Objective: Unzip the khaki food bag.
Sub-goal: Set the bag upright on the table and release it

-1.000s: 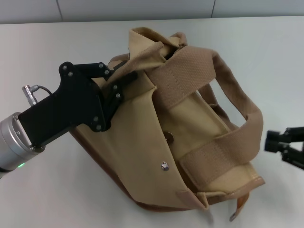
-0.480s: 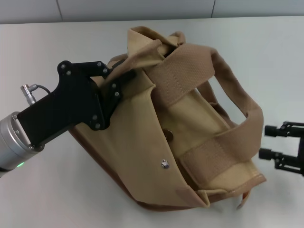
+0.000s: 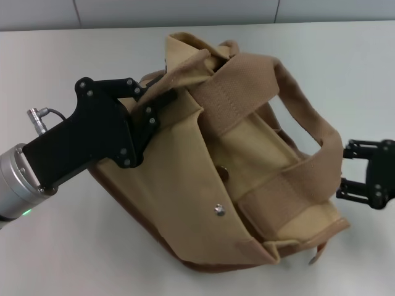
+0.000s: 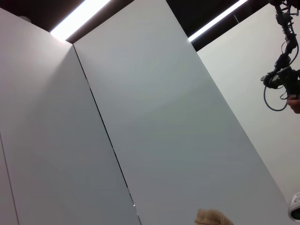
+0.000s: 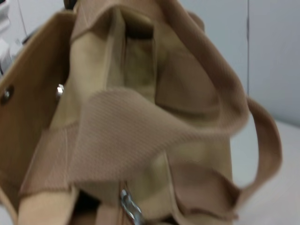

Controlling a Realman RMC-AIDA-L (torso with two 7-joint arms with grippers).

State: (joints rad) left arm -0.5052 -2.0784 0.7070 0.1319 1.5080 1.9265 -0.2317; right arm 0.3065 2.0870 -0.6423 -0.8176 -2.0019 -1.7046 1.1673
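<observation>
The khaki food bag (image 3: 185, 185) lies tilted on the white table, its two wide webbing handles (image 3: 247, 92) arched over its top. My left gripper (image 3: 162, 102) is shut on the fabric at the bag's upper left rim. My right gripper (image 3: 345, 171) is open beside the bag's right end, close to a handle and not touching it. The right wrist view looks into the bag's top between the handles (image 5: 154, 126). A silver zipper pull (image 5: 131, 210) shows there at the near end. A scrap of tan fabric (image 4: 213, 218) shows in the left wrist view.
The bag rests on a white table (image 3: 55, 259) with a pale wall (image 3: 185, 11) behind it. A silver snap button (image 3: 219, 210) sits on the bag's side pocket. A small brown leather tab (image 3: 314, 260) hangs at the bag's lower right corner.
My right gripper has moved away from me along the bag's right end, towards the handle. The bag's right end has shifted slightly. The left gripper has kept its hold.
</observation>
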